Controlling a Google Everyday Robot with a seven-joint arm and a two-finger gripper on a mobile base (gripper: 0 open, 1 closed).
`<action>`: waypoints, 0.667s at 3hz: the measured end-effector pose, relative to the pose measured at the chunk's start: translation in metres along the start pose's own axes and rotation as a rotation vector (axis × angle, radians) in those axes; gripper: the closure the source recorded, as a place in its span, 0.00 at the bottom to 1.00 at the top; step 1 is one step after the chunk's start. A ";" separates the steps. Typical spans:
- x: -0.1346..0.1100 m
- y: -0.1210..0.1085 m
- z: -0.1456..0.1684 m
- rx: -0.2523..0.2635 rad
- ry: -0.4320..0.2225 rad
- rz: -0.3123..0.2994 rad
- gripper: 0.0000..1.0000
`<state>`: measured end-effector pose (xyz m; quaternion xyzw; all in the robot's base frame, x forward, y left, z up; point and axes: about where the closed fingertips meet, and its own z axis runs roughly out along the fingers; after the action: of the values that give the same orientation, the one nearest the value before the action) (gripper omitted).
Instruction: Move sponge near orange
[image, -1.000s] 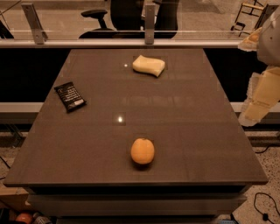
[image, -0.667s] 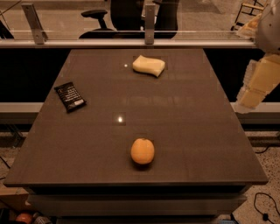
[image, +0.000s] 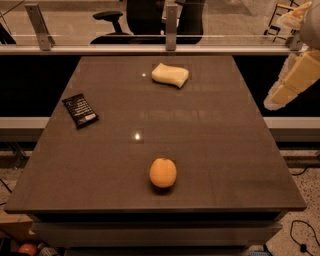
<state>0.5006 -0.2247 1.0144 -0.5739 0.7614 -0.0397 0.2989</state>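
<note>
The pale yellow sponge (image: 170, 75) lies flat near the far edge of the dark table (image: 215, 130), a little right of centre. The orange (image: 163, 172) sits near the front edge, in the middle. My gripper (image: 280, 97) hangs in the air off the table's right side, level with the far half of the table, well to the right of the sponge and touching nothing. The cream arm runs up out of the view at the top right.
A flat black snack packet (image: 80, 110) lies near the left edge of the table. A glass rail with metal posts (image: 171, 22) runs behind the table, with an office chair (image: 112, 22) beyond it. Cables lie on the floor at the lower right.
My arm and gripper have risen at the right side and edged slightly toward the table. The sponge, orange and packet have not moved.
</note>
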 end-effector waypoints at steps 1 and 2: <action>0.000 -0.022 0.005 0.029 -0.086 0.040 0.00; 0.004 -0.043 0.015 0.030 -0.195 0.103 0.00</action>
<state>0.5440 -0.2392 1.0181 -0.5306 0.7565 0.0202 0.3819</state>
